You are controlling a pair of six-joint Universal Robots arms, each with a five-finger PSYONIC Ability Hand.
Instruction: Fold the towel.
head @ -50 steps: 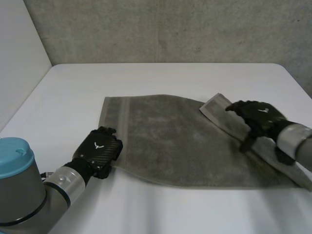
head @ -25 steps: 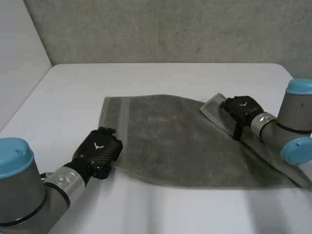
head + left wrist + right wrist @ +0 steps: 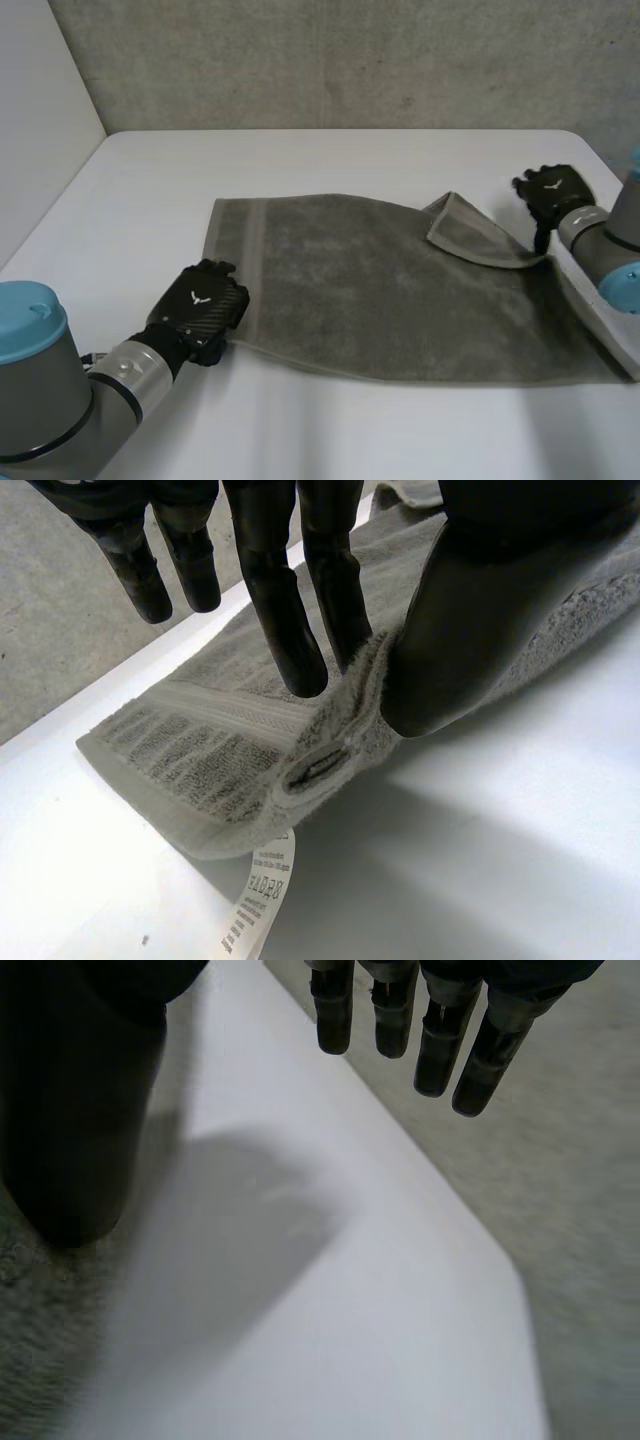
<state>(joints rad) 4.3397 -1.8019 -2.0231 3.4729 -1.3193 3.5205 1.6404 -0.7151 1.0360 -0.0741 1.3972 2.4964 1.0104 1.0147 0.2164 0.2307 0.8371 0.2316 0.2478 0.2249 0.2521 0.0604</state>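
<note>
A grey towel [image 3: 370, 290] lies spread flat on the white table [image 3: 330, 160]. Its far right corner [image 3: 478, 236] is folded over onto the cloth. My left hand [image 3: 200, 305] is at the towel's near left corner. In the left wrist view the left hand [image 3: 470, 610] pinches the towel's hem [image 3: 330, 750] between thumb and fingers, and a white label [image 3: 262, 895] hangs from that corner. My right hand [image 3: 550, 190] hovers over bare table just beyond the towel's far right side. Its fingers [image 3: 440, 1040] are straight and hold nothing.
A grey concrete wall [image 3: 350, 60] rises behind the table. The table's right edge [image 3: 500, 1290] runs close to my right hand. Bare tabletop lies on the far side and to the left of the towel.
My right hand has left the folded right part of the towel and moved to the far right, off the cloth. The folded flap now lies smaller. The left hand has not moved.
</note>
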